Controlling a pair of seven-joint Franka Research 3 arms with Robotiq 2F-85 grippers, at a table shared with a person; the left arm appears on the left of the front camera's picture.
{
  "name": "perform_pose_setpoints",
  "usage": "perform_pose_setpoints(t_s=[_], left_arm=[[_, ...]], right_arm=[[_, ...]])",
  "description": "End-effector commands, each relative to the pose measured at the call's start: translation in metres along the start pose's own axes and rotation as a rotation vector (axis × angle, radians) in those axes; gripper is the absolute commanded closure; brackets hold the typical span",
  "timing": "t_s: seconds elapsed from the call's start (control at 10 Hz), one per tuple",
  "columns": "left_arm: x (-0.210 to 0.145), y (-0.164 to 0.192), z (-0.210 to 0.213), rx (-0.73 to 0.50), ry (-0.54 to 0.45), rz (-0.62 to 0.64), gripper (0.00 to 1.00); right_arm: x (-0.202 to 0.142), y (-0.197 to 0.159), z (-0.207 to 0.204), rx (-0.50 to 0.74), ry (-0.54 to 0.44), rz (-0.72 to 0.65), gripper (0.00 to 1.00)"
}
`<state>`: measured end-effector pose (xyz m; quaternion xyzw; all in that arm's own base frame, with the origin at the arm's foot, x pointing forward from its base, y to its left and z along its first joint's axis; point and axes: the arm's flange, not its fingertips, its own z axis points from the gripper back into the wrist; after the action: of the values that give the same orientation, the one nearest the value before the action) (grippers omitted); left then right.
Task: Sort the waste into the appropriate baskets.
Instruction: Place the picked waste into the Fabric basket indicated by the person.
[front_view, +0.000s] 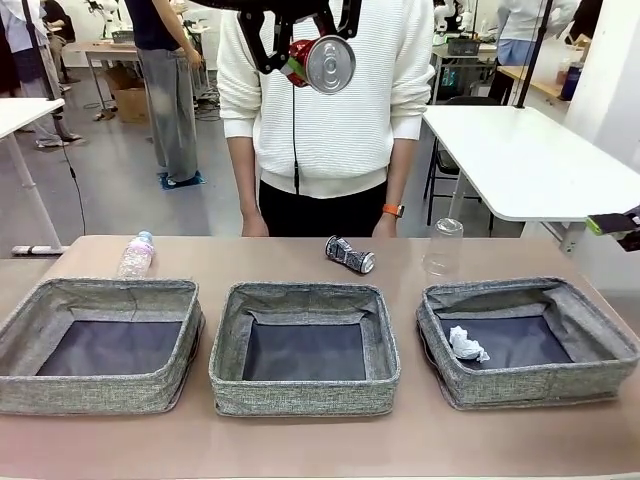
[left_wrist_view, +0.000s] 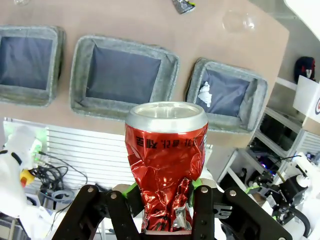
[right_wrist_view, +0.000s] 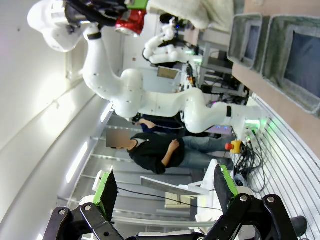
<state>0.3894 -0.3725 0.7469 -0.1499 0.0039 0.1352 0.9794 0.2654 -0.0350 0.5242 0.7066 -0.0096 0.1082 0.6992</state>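
- I read the left gripper (left_wrist_view: 165, 192) as clamped on the crushed red can (left_wrist_view: 166, 160). The can stands between its fingers, lid end pointing away from the wrist.
- From the front, I see that can held high above the tabletop (front_view: 300, 440), at the near side, before the person (front_view: 330, 130).
- Right gripper (right_wrist_view: 165, 187): jaws spread wide, nothing between them.
- The paper wad (front_view: 466, 345) lies in the right basket (front_view: 530, 385).
- The printed can (front_view: 350, 254), bottle (front_view: 136, 255) and cup (front_view: 443, 247) rest on the tabletop behind the baskets.
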Motion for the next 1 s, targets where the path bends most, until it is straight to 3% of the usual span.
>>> perform_pose_setpoints(t_s=[0.0, 0.9], left_arm=[[-0.0011, 0.0019, 0.0045, -0.009, 0.017, 0.012, 0.73], [-0.0011, 0.0019, 0.0045, -0.009, 0.017, 0.012, 0.73]], right_arm=[[0.0031, 0.0072, -0.0014, 0.018, -0.006, -0.009, 0.00], [0.0031, 0.0072, -0.0014, 0.018, -0.006, -0.009, 0.00]])
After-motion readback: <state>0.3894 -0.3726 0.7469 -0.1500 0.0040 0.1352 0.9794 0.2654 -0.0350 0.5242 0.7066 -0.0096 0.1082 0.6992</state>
